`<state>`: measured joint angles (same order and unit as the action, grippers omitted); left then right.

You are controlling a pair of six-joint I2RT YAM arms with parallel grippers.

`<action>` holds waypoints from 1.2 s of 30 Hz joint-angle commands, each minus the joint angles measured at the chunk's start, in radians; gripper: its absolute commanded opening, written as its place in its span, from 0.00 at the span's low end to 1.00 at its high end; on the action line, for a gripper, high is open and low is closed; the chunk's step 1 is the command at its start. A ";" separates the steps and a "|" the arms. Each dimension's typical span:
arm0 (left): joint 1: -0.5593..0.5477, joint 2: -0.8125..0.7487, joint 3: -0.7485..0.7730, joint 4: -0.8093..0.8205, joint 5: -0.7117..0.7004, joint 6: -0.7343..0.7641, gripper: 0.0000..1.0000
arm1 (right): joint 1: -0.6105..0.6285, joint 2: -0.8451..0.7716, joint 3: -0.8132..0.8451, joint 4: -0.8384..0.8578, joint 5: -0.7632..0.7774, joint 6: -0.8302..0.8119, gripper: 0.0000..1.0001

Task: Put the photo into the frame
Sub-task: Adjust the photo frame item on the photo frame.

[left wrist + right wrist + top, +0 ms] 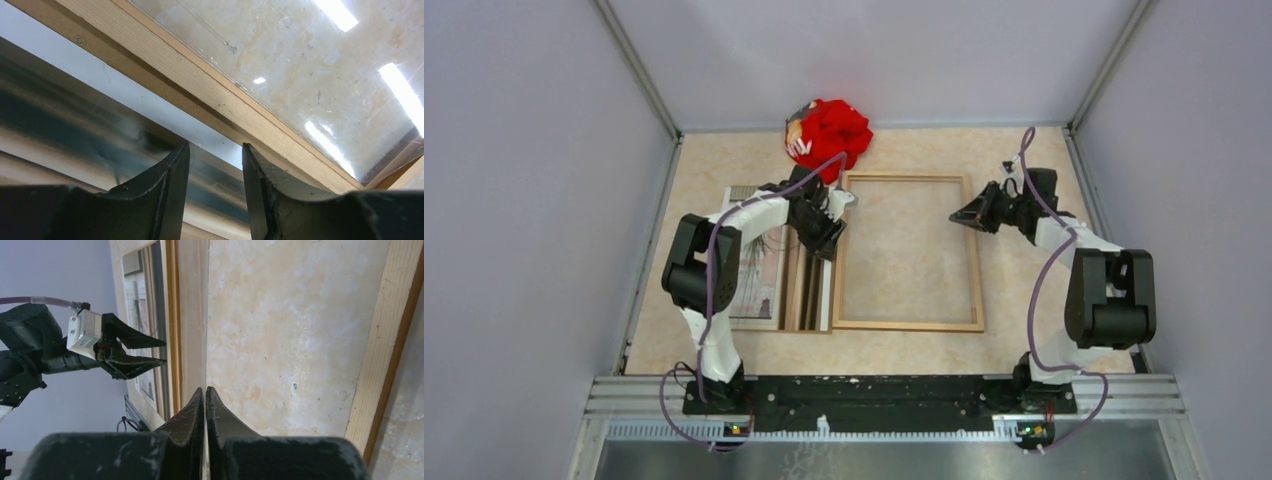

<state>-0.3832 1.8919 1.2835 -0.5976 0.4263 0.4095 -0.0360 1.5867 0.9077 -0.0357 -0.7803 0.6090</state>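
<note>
Much of the photo (762,288) is hidden: the left arm crosses over it in the top view, so only its near part and a strip by the far edge show, and the print's picture is too small to read there. It lies flat on the bench (874,352), outside the frame (907,325) and to its left. Its right part shows only as dark and brown bands, and in the left wrist view it is a glossy blur. The frame lies flat at mid-bench. Its opening holds a clear pane (300,75) that carries bright reflections and fine scratches, with the marbled bench top showing through. The left claw (215,150) has a moderate gap between its fingers and grips nothing. It hangs over the glossy band just beside the frame's left rail. The right claw (205,390) is pressed closed with nothing seen in it, turned on its side by the right rail. A crumpled red cloth (834,135) sits at the far edge, its white lettering unreadable.
</note>
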 commanded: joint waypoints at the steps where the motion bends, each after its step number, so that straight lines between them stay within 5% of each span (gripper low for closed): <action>1: -0.009 0.021 0.036 0.000 0.021 -0.009 0.48 | -0.004 -0.043 -0.033 0.152 -0.017 0.063 0.00; 15: -0.026 0.020 0.031 -0.007 0.033 -0.009 0.43 | -0.001 -0.135 -0.114 0.347 -0.043 0.285 0.00; 36: -0.030 0.005 0.016 0.006 0.057 -0.020 0.40 | 0.158 -0.180 -0.034 0.333 0.047 0.338 0.00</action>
<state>-0.4038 1.9072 1.3010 -0.5999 0.4328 0.4084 0.0925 1.4197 0.8150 0.2634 -0.7345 0.9398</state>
